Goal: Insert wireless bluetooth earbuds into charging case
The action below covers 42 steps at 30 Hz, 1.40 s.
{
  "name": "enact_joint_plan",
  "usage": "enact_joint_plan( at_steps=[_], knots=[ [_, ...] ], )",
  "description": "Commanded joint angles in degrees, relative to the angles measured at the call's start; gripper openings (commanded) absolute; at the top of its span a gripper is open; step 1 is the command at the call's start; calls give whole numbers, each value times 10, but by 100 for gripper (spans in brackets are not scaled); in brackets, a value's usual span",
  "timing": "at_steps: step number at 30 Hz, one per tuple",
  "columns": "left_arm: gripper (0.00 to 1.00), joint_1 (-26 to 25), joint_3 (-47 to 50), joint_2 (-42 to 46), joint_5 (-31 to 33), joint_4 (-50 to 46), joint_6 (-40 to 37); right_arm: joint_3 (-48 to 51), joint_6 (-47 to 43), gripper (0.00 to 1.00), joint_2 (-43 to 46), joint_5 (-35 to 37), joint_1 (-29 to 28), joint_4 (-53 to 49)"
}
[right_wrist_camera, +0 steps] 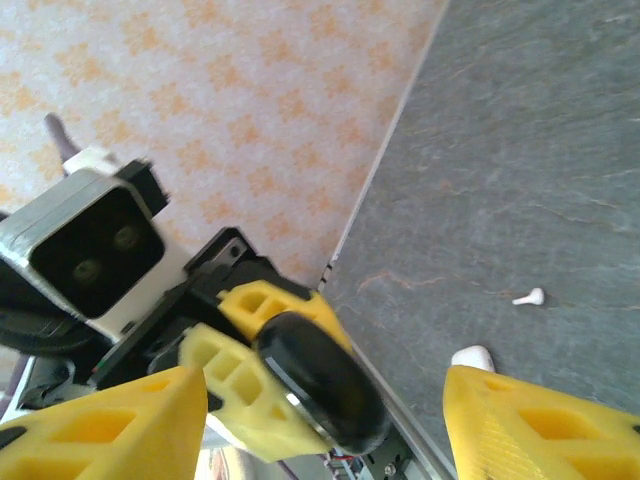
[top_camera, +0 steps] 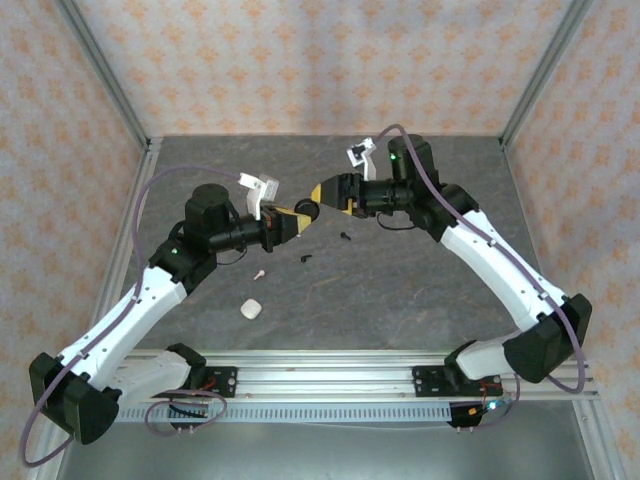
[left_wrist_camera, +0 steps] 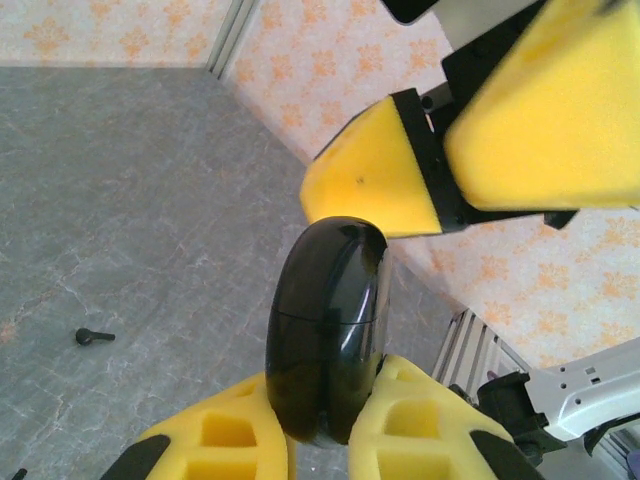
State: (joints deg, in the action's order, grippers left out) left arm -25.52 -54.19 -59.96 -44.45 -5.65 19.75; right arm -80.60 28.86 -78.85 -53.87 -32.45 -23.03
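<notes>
- The grey table [top_camera: 420, 290] carries the loose pieces.
- The left gripper [top_camera: 293, 224] is clamped on the lower end of the black charging case [left_wrist_camera: 325, 320]. The case is glossy and rounded with a thin seam across it, and is held above the table.
- The right gripper [top_camera: 326, 192] faces it, fingers [right_wrist_camera: 540, 430] spread apart, one tip just at the case's top.
- A white case [top_camera: 251, 309] lies near the left arm.
- A white earbud [top_camera: 259, 272] with a short stem lies just beyond it.
- A black earbud [top_camera: 345, 238] and a second black earbud [top_camera: 305, 258] lie on the table near the grippers.

left arm [top_camera: 150, 292] with jaws tight, right arm [top_camera: 498, 262] with jaws wide apart
</notes>
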Motion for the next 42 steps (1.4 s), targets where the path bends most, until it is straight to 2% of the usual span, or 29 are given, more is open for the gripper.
enact_joint_plan(
  at_steps=[1, 10, 21, 28, 33, 42],
  knots=[
    [0, -2, 4, 14, 1, 35, 12, 7, -10, 63, 1, -14, -10, 20],
    [0, -2, 9, 27, -20, 62, 20, -4, -29, 49, -30, -12, -12, 11],
    [0, -2, 19, 52, -20, 93, 32, 12, -16, 46, -67, 12, -9, 14],
    [0, -2, 20, 66, -10, 64, 19, 29, 30, 46, -80, -1, -9, 68],
    [0, -1, 21, 72, 8, 42, 2, 18, 18, 46, -79, -1, -9, 43],
    [0, 1, 25, 92, 73, -52, -67, 10, 41, 54, -56, 40, 21, -8]
  ],
)
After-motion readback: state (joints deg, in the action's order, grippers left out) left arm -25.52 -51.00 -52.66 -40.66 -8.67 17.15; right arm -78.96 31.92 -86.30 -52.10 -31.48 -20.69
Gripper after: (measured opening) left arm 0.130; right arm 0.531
